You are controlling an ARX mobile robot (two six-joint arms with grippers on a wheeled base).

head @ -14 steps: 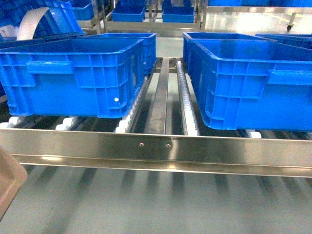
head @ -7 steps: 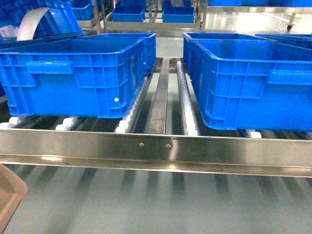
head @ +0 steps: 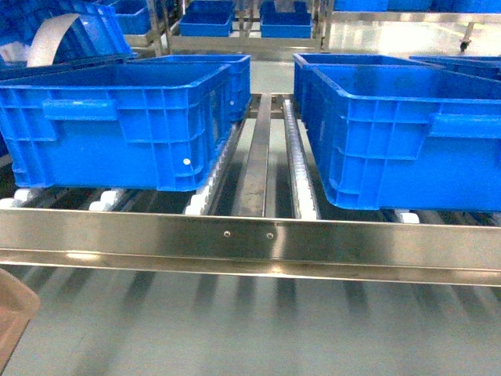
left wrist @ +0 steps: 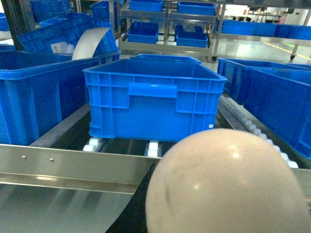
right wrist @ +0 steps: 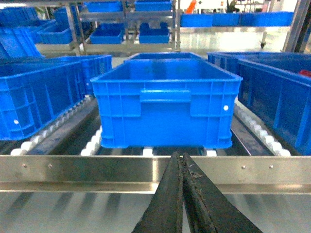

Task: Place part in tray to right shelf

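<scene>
The beige tray fills the lower right of the left wrist view as a rounded, blurred surface (left wrist: pixel 226 184). One corner of the tray (head: pixel 11 309) shows at the bottom left of the head view. My left gripper holds it; only a dark finger (left wrist: pixel 138 211) shows beside it and the jaws are hidden. The part is out of view. My right gripper (right wrist: pixel 180 158) is shut and empty, its tips in front of the right shelf's front rail (right wrist: pixel 97 170). The same steel rail (head: pixel 250 235) crosses the head view, with white rollers (head: pixel 301 188) behind it.
Two large blue crates (head: pixel 117 121) (head: pixel 407 133) sit on the rollers, with a gap and a centre rail (head: pixel 257 157) between them. More blue crates (head: pixel 205 19) stand on racks behind. A reflective steel surface (head: pixel 274 329) lies below the front rail.
The tray corner at the bottom left of the head view has sunk lower and shows less than a second ago. Nothing else has moved.
</scene>
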